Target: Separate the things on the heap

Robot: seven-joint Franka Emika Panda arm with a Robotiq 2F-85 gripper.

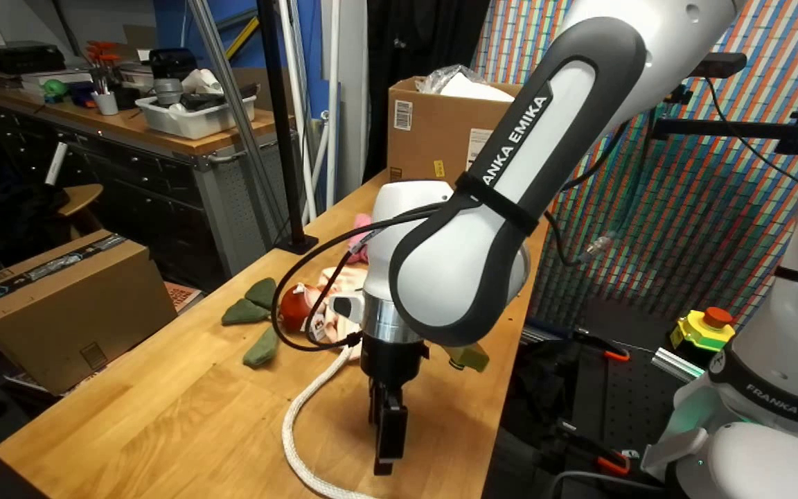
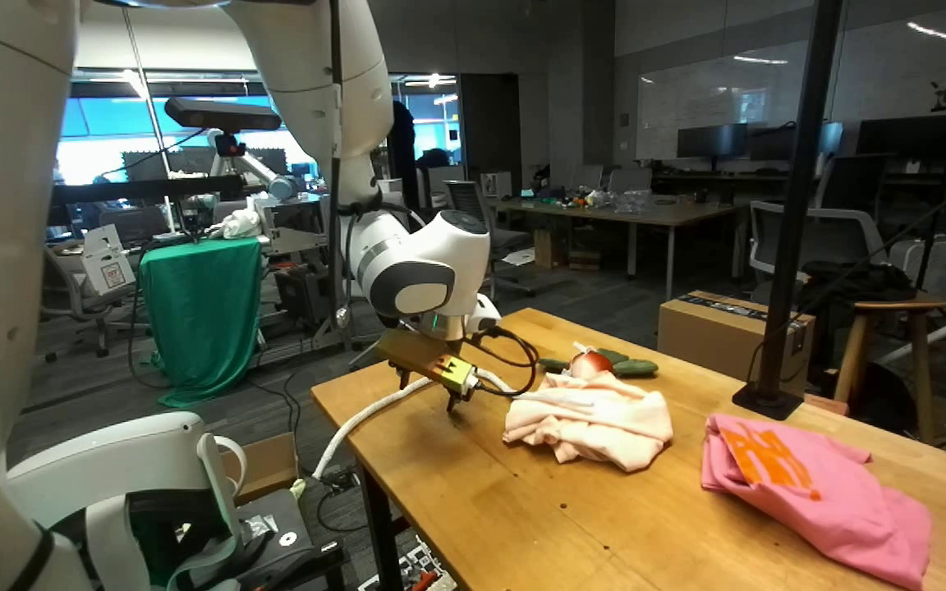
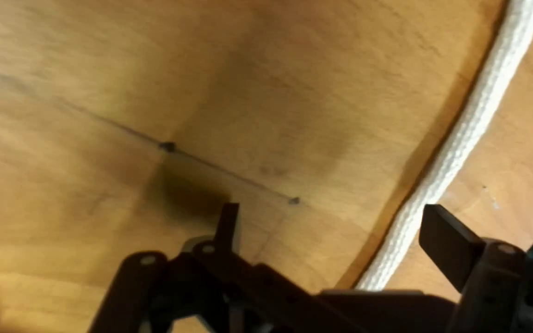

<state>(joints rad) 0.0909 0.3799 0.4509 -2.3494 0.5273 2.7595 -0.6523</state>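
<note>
My gripper is open, with its fingers low over the table (image 1: 163, 430). In the wrist view the gripper (image 3: 331, 208) has a white rope (image 3: 461, 138) running between its fingers, nearer the right finger; nothing is gripped. The rope also shows in both exterior views (image 1: 291, 430) (image 2: 366, 414) and hangs over the table edge. A crumpled peach cloth (image 2: 588, 427) lies beside a red round thing (image 2: 590, 363) and several green pieces (image 2: 636, 368). A pink cloth (image 2: 826, 501) with orange print lies apart from them. The arm partly hides the cloths in an exterior view.
A black post (image 2: 789, 246) stands on the table edge near the pink cloth. A cardboard box (image 1: 433, 132) stands at the far end of the table. Another white arm (image 1: 766, 360) stands beside the table. A cardboard box (image 1: 73, 312) is on the floor side.
</note>
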